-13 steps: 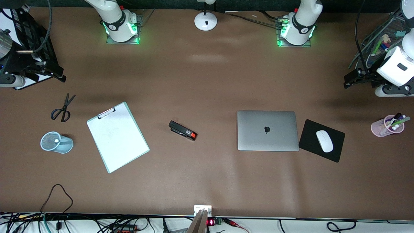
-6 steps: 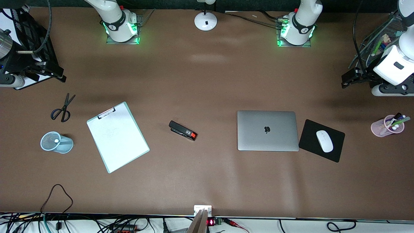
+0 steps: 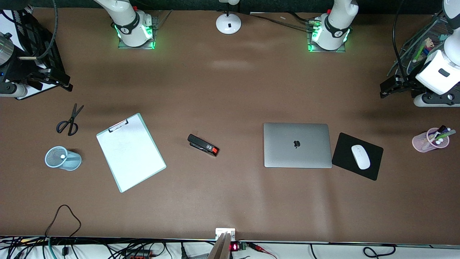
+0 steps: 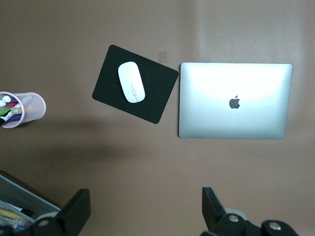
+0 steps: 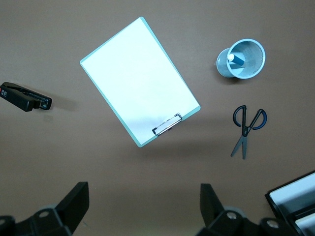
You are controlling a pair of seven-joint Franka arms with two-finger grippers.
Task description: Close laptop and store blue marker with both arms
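The silver-grey laptop (image 3: 297, 145) lies closed and flat, logo up; it also shows in the left wrist view (image 4: 235, 101). The blue marker (image 5: 237, 59) stands in a light-blue mesh cup (image 3: 63, 158), white end up; in the front view only its white end (image 3: 63, 156) shows. My left gripper (image 3: 383, 90) is open and empty, high over bare table at the left arm's end (image 4: 146, 196). My right gripper (image 3: 61, 81) is open and empty, high over bare table at the right arm's end (image 5: 144, 191).
A black mouse pad (image 3: 373, 169) with a white mouse (image 3: 360, 157) lies beside the laptop. A pink cup of mixed markers (image 3: 430, 140) stands near the left arm's end. A clipboard (image 3: 130, 152), stapler (image 3: 202, 145) and scissors (image 3: 69, 120) lie toward the right arm's end.
My left arm's hand has shifted slightly, a little toward the bases. Nothing on the table has moved.
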